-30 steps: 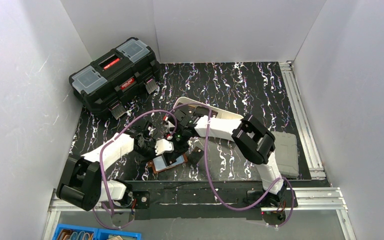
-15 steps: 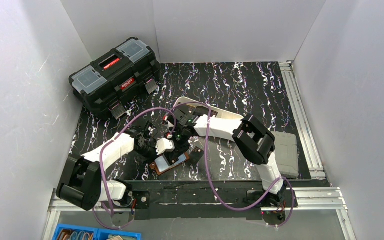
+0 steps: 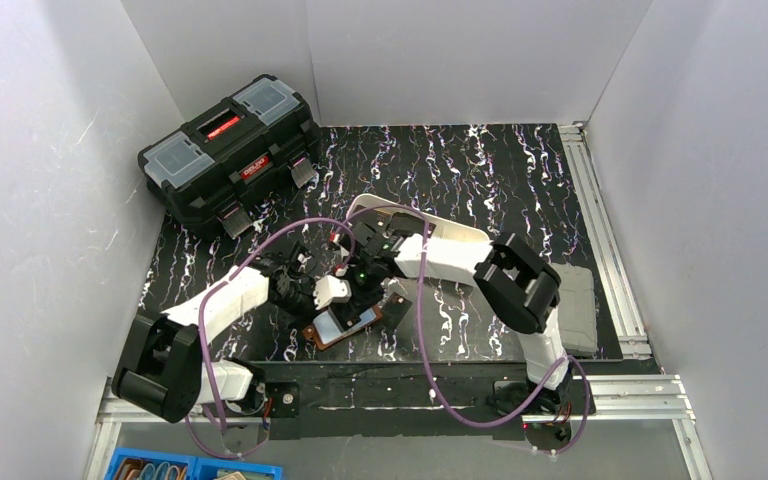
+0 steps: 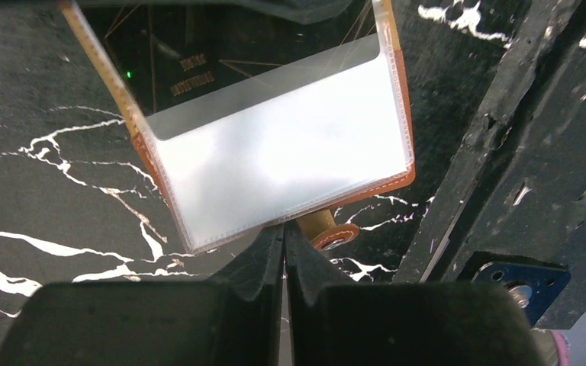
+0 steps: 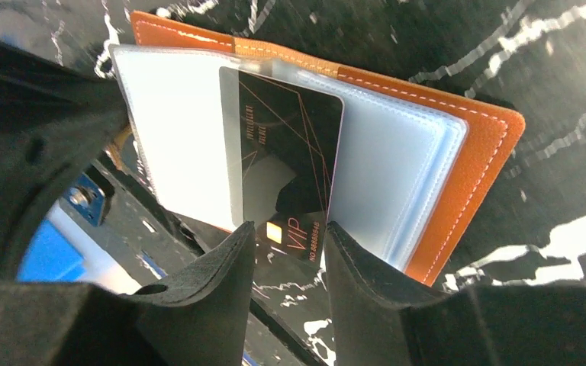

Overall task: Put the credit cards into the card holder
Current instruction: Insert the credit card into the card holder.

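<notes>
The card holder [image 3: 345,322] lies open on the black marbled mat, brown leather [image 5: 488,152] under clear sleeves [image 4: 290,152]. A black credit card [image 5: 290,145] marked VIP sits partly inside a sleeve, its near end sticking out; it also shows dark under the plastic [image 4: 221,61]. My right gripper [image 5: 290,236] is open, its tips over the card's near end, which shows in the gap between them. My left gripper [image 4: 284,229] is shut, its tips pinched at the near edge of a sleeve beside the snap strap [image 4: 328,232]. Both grippers [image 3: 332,300] [image 3: 372,288] meet over the holder.
A black toolbox [image 3: 230,150] stands at the back left. A white tray [image 3: 410,222] lies partly hidden behind the right arm. A grey pad [image 3: 572,305] rests at the right by the aluminium rail [image 3: 600,230]. A blue bin [image 3: 190,468] sits below the table's near edge.
The left jaws have closed the last bit at the sleeve's edge. The right arm has shifted slightly to the right, and the card holder has turned a little with it.
</notes>
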Controlling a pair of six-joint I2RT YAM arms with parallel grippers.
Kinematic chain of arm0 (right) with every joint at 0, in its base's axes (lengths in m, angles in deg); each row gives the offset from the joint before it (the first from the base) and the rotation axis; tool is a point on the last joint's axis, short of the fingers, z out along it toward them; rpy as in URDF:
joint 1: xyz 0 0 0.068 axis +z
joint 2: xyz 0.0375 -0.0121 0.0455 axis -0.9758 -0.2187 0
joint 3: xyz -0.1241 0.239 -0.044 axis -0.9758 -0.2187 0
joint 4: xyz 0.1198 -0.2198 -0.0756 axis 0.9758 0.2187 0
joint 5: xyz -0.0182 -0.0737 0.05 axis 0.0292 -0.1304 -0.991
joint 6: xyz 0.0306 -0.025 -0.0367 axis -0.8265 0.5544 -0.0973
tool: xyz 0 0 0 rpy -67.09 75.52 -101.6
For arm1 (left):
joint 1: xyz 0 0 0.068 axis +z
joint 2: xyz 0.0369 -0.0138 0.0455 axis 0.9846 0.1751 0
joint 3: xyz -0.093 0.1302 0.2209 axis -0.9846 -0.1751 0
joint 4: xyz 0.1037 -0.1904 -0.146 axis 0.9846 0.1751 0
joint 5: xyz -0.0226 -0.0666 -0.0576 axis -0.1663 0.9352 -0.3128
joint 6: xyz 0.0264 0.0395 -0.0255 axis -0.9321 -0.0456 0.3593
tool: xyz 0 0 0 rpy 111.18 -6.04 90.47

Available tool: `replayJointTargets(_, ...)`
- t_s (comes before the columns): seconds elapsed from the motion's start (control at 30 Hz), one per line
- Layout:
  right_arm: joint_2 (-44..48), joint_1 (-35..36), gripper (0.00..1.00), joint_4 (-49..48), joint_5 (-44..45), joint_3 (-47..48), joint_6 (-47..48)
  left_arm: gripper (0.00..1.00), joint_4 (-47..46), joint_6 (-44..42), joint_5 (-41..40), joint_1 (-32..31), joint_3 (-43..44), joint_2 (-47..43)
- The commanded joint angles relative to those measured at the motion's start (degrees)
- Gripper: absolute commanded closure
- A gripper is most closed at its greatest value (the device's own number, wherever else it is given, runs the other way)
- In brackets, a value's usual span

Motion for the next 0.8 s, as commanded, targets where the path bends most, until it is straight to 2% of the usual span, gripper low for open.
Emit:
replayJointTargets(0.0, 6.38, -0.33, 0.53, -6.36, 4.12, -8.55, 1.09, 1.00, -1.05, 4.20, 4.28, 1.10, 2.45, -1.18)
replayJointTargets(0.2, 8.98, -0.41, 0.53, -12.93, 0.33, -11.29, 1.44, 0.97, -2.12, 3.19, 7.76, 1.76, -0.32, -7.15)
replayJointTargets(0.47, 9.10, -0.36, 0.52, -12.63, 0.89, -10.44, 1.23, 0.95, 1.52, -9.41, 15.01, 4.39, -3.71, -20.93)
replayJointTargets(0.57, 9.54, -0.43, 0.52, -11.82, 2.21, -10.13, 1.51, 0.94, -0.46, -12.89, 15.65, 4.62, -5.37, -22.16)
replayJointTargets(0.77, 10.92, -0.70, 0.54, -10.48, 3.42, -9.07, 2.32, 0.96, -6.52, -19.95, 15.82, 7.04, -9.08, -18.53)
